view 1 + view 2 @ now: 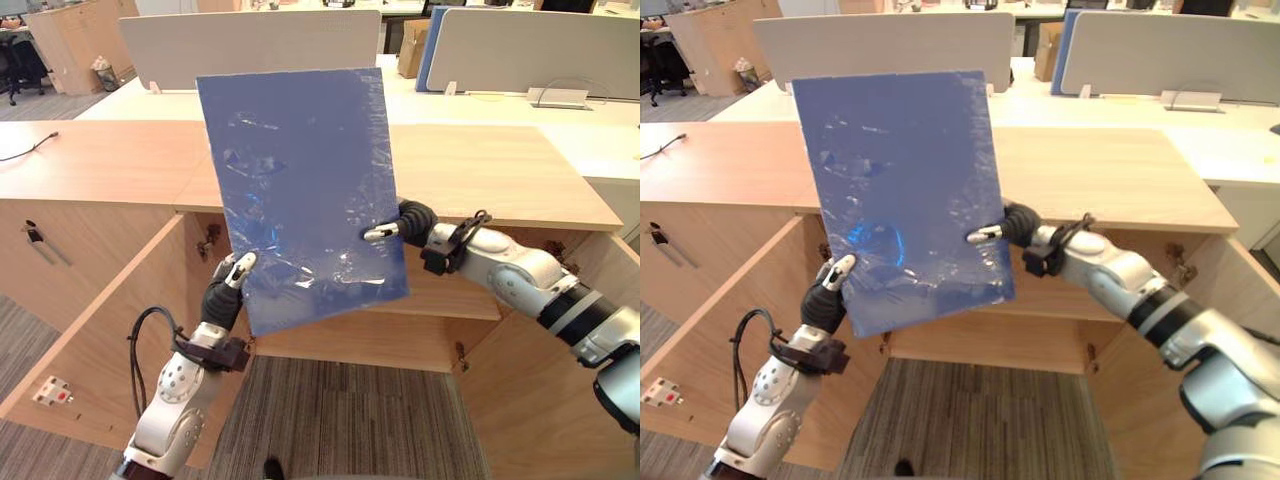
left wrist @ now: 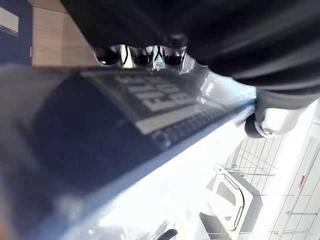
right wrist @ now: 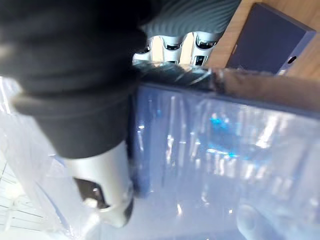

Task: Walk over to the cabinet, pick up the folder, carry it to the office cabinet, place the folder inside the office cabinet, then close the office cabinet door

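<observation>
Folder (image 1: 300, 190) upright at frame centre, above the open office cabinet (image 1: 480, 170). My left hand (image 1: 228, 285) pinches its lower left corner and my right hand (image 1: 408, 225) is open around its right edge. Risk: the slick plastic wrap (image 1: 350, 265) slides out of the pinch, or a corner snags the shelf (image 1: 450, 300) on entry.

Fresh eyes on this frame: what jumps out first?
The big blue folder, shiny in clear wrap, is held up slightly tilted in the middle of the eye views and hides much of the scene. The left hand pinches its lower left corner and the right hand is open around its right edge. Behind it stands the wooden office cabinet, its left door and right door open.
</observation>
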`<state>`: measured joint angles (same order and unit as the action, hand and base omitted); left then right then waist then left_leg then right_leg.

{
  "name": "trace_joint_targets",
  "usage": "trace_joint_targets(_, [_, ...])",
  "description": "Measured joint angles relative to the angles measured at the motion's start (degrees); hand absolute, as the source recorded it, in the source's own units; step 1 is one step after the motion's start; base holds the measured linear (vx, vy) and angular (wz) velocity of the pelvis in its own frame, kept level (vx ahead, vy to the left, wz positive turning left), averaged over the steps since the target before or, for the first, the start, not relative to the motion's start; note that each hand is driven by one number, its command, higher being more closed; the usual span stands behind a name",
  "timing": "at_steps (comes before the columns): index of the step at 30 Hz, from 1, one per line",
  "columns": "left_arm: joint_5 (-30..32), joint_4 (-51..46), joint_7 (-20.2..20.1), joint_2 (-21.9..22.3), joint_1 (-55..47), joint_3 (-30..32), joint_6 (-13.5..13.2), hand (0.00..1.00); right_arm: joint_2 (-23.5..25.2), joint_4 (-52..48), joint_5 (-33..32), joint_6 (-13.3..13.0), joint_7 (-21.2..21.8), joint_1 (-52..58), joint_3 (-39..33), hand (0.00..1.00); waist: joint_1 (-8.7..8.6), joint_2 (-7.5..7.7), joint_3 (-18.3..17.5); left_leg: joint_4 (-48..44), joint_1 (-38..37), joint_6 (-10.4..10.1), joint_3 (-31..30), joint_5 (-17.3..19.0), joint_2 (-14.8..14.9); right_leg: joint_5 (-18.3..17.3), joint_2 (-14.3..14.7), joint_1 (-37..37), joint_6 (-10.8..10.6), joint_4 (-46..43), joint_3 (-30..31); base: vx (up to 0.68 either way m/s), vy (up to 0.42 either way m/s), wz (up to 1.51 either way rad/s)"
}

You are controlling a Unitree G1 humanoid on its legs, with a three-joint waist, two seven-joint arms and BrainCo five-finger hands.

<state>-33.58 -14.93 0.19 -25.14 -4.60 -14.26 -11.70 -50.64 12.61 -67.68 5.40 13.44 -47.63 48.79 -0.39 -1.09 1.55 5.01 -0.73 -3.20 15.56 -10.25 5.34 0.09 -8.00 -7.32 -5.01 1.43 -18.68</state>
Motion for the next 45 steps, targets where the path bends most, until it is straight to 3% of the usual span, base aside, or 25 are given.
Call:
trace_joint_targets(4, [0.0,0.0,0.4,0.0,0.0,0.4,0.0,1.0,1.9,0.8,0.0,-0.2,-0.2,1.4,-0.1,1.0,-0.02,-0.02,-0.1,0.0,0.0,0.0,-0.1,-0.1,0.0,0.0,0.0,0.0,0.0,-0.1,0.0,0.0,0.0,0.0])
trace_joint_targets(5, [0.0,0.0,0.4,0.0,0.0,0.6,0.0,0.0,2.0,0.8,0.0,-0.2,-0.2,1.4,-0.1,1.0,-0.02,-0.02,-0.1,0.0,0.0,0.0,-0.1,-0.1,0.0,0.0,0.0,0.0,0.0,-0.1,0.0,0.0,0.0,0.0])
trace_joint_targets(15, [-5.8,0.0,-0.4,0.2,1.3,0.1,-0.6,0.0,4.8,1.7,-0.7,-0.8,0.0,3.2,-1.4,1.0,-0.08,0.0,-0.2,0.0,0.1,0.1,-0.4,-0.4,0.0,-0.1,-0.1,0.1,0.1,-0.1,-0.2,0.0,0.0,0.0])
trace_joint_targets(21, [-14.3,9.5,-8.1,0.1,1.7,-4.0,-2.5,0.0,5.9,1.9,0.4,-0.3,-0.2,7.8,-2.5,1.0,-0.01,0.15,-0.8,0.0,0.8,0.1,-0.4,-0.4,0.1,0.3,0.1,0.5,0.1,0.8,-0.2,0.0,0.0,0.0])
trace_joint_targets(25, [-17.0,15.8,-11.6,0.2,0.1,-7.3,-1.0,0.0,5.4,1.9,4.6,0.7,-0.2,9.6,-4.0,1.0,-0.32,0.27,-0.7,0.1,0.9,0.1,-0.3,-0.4,0.3,0.5,0.4,0.5,0.0,1.2,0.0,0.0,-0.001,-0.03])
trace_joint_targets(27, [-16.4,19.9,-13.6,0.2,-1.6,-9.1,0.7,0.0,5.6,1.7,8.7,0.7,0.1,11.0,-8.4,1.0,-0.53,0.38,-0.7,0.1,0.8,0.1,-0.2,-0.3,0.6,0.6,0.6,0.5,0.0,1.2,0.2,0.0,-0.008,-0.08])
trace_joint_targets(28, [-13.2,24.8,-14.2,0.8,-3.5,-10.0,2.7,0.0,6.1,-0.5,10.4,0.6,0.5,11.5,-12.8,1.0,-0.92,0.42,-0.6,0.1,0.8,0.0,0.0,-0.3,0.9,0.7,0.9,0.7,0.2,1.2,0.6,0.0,-0.009,-0.11])
trace_joint_targets(29, [-12.8,25.8,-14.2,1.0,-3.9,-10.0,3.1,0.0,6.3,-1.3,10.4,0.5,0.5,11.5,-13.7,1.0,-0.99,0.44,-0.6,0.1,0.8,0.0,0.1,-0.3,0.9,0.7,1.0,0.8,0.2,1.2,0.7,0.0,-0.011,-0.2])
trace_joint_targets(31, [-6.1,31.9,-13.4,4.3,-6.4,-9.2,4.4,0.0,6.6,-8.3,12.7,-2.5,0.9,13.0,-20.7,1.0,-1.34,0.63,-0.5,0.1,0.7,-0.3,0.7,-0.1,1.4,0.8,1.3,1.2,0.4,1.3,1.7,-0.01,-0.01,-0.18])
trace_joint_targets(34, [1.3,35.4,-9.9,10.6,-7.4,-5.2,4.5,0.0,6.7,-14.3,16.5,-5.4,1.2,14.7,-25.8,1.0,-1.48,0.9,-0.6,0.3,0.7,-0.4,0.7,0.0,1.5,0.8,1.4,1.2,0.4,1.3,1.7,0.0,-0.002,-0.03])
trace_joint_targets(35, [6.5,38.7,-6.5,14.9,-7.3,-2.3,3.2,0.0,7.0,-17.8,20.0,-7.0,1.5,16.2,-28.3,1.0,-1.64,1.18,-0.8,0.3,0.7,-0.4,0.7,0.0,1.5,0.8,1.4,1.2,0.4,1.5,1.7,0.0,0.0,0.0])
trace_joint_targets(37, [10.5,42.7,-4.4,17.1,-6.7,-0.8,2.6,0.0,7.0,-19.9,22.7,-8.1,1.6,17.6,-29.4,1.0,-1.72,1.47,-1.1,0.3,0.7,-0.4,0.7,0.0,1.6,0.8,1.5,1.2,0.4,1.5,1.8,0.0,0.0,0.0])
trace_joint_targets(45, [27.0,61.9,2.8,18.5,-5.9,7.1,3.5,0.0,7.2,-25.9,40.4,-10.9,0.9,21.8,-29.5,1.0,-2.36,2.32,-1.3,0.3,0.7,-0.5,1.0,0.1,1.6,0.8,1.5,1.6,0.4,1.4,2.3,0.0,0.002,-0.01])
